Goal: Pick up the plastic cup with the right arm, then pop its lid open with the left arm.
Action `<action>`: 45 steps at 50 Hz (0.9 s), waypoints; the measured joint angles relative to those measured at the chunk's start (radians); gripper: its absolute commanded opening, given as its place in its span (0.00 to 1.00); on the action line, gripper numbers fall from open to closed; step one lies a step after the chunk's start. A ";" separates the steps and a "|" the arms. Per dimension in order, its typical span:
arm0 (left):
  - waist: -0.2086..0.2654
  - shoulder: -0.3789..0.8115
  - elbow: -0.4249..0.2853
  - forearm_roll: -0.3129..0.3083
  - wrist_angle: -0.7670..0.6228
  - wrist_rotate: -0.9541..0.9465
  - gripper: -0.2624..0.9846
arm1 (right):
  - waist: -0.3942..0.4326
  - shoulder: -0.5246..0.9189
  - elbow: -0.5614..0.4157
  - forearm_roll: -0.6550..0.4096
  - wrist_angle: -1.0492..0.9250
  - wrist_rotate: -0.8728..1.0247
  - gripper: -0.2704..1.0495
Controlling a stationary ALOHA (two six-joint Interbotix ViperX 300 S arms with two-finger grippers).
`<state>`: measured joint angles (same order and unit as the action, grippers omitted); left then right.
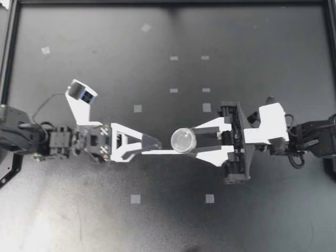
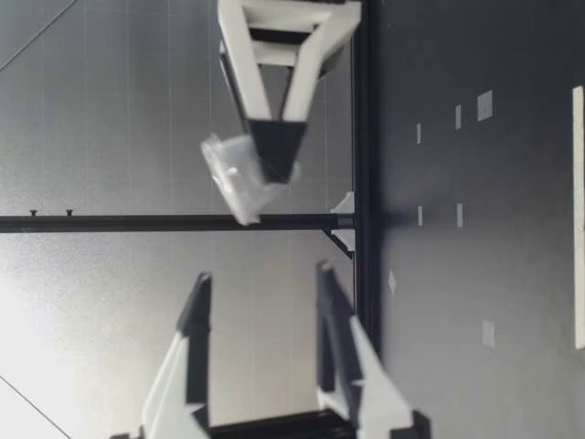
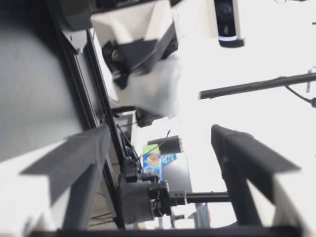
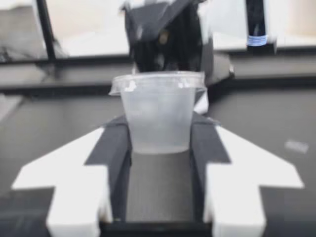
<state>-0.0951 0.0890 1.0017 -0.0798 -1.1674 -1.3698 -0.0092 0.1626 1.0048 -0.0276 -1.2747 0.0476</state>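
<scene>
Cup, small and of clear thin plastic, sits clamped in your right claw, held up off the table near its middle. In the right wrist view the two dark pads press the lower wall of the cup from both sides, with the flared rim standing clear above them. From table height the cup looks tilted in that claw.

Your left claw is spread wide and holds nothing. It points at the cup from the opposite side, and its fingers stand well apart.

Judge the cup as very light, smooth and easily crushed. A hard squeeze would likely buckle the wall, and a loose one could let it slip. The stiffest place to grip is probably just under the rim.

Hard to tell:
- You cannot see whether the cup holds anything or carries a lid.
- From above, one left fingertip comes close to the cup, but contact is unclear.
- In the left wrist view the cup is a pale blur against bright light.

Small tape squares dot the table.
</scene>
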 measured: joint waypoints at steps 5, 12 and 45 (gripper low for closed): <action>-0.005 0.020 -0.023 0.002 -0.006 0.014 0.82 | 0.000 0.015 0.000 -0.002 -0.003 0.005 0.47; -0.005 0.018 -0.032 0.002 -0.008 0.048 0.82 | 0.000 0.020 -0.023 -0.002 0.064 0.005 0.46; -0.006 -0.057 -0.018 -0.002 0.009 0.169 0.81 | 0.003 0.103 -0.104 -0.002 0.213 0.135 0.37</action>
<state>-0.1012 0.0322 0.9833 -0.0813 -1.1582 -1.2011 -0.0061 0.2654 0.9004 -0.0291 -1.0615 0.1825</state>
